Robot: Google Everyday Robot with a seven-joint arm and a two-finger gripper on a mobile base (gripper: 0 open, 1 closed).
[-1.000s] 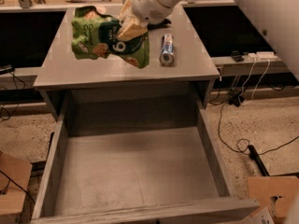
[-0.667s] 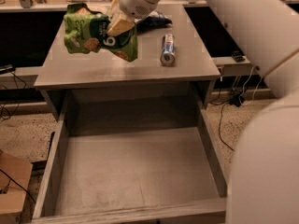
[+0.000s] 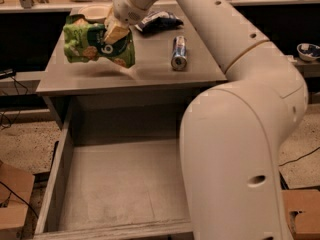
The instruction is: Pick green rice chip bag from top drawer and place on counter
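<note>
One hand (image 3: 116, 31) clamped on green rice chip bag (image 3: 92, 46), over counter (image 3: 150, 71), top drawer (image 3: 120, 184) open

Warm, rather dim indoor light falling from above, evenly spread with no hard glare.

The counter (image 3: 150, 71) catches the most light. The gripper (image 3: 116, 31), clamped on the green rice chip bag (image 3: 92, 44) above the counter's left side, throws a soft shadow under the bag toward the front edge. The top drawer (image 3: 120, 184) lies dimmer, darkest along its back wall and left corner. The white arm (image 3: 240, 144) shows brightest at right, and the can (image 3: 178, 51) carries a faint sheen.
</note>
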